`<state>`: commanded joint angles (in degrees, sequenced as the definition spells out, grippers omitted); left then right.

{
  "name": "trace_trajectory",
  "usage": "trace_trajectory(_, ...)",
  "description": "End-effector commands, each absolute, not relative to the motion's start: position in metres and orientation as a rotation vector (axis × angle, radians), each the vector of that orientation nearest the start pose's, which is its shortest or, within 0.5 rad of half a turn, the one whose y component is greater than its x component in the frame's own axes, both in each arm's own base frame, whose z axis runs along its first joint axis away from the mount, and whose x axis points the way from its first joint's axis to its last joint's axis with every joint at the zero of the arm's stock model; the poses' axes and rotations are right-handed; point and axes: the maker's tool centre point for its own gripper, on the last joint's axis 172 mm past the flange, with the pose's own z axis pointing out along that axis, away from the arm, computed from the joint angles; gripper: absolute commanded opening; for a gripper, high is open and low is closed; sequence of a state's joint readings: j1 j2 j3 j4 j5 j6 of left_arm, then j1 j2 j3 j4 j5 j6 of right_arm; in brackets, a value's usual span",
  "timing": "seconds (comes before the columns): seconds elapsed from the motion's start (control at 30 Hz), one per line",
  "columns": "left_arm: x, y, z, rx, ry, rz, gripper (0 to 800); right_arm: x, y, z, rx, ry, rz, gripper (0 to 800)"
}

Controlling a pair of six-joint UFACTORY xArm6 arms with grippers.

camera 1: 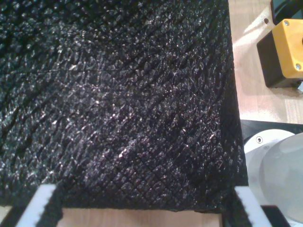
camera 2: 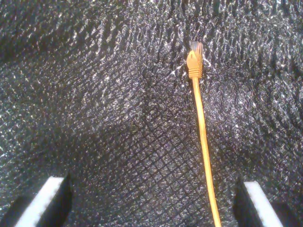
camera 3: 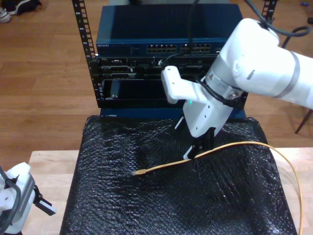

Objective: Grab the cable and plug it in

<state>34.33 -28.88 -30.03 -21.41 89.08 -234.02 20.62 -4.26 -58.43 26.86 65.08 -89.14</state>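
Note:
The cable is thin and yellow-orange, and it lies on a black mesh mat with its yellow-booted plug pointing to the exterior view's left. My second gripper is open and straddles the cable, which runs closer to one finger. In the exterior view the plug rests mid-mat, and the cable passes under my second gripper, then loops down toward the exterior view's right. My first gripper is open over the mat's edge with nothing between its fingers. It sits low at the exterior view's left.
A dark rack with a blue network switch and its row of ports stands behind the mat. A yellow and black box and a round white base sit on the wooden table beside the mat.

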Motion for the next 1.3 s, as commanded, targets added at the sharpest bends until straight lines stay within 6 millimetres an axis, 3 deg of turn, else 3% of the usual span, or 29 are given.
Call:
trace_trajectory(0.37, 0.206, 0.022, 0.176, 1.868, -1.725, 0.353, 800, 0.381, 0.263, 0.207, 2.268, 2.584, 0.304, 794)
trace_trajectory(0.5, 0.206, 0.022, 0.176, 1.868, -1.725, 0.353, 800, 0.386, 0.265, 0.202, 2.166, 2.547, 0.255, 794)
trace_trajectory(0.73, 0.205, 0.022, 0.176, 1.867, -1.723, 0.352, 800, 0.38, 0.269, 0.175, 2.16, 2.487, 0.11, 794)
trace_trajectory(0.9, 0.204, 0.022, 0.173, 1.859, -1.713, 0.346, 800, 0.367, 0.295, 0.144, 2.168, 2.463, 0.063, 794)
trace_trajectory(1.1, 0.204, 0.021, 0.174, 1.858, -1.711, 0.347, 800, 0.381, 0.291, 0.131, 2.181, 2.323, 0.04, 792)
trace_trajectory(1.3, 0.204, 0.021, 0.173, 1.857, -1.71, 0.347, 800, 0.388, 0.296, 0.122, 2.159, 2.307, 0.065, 774)
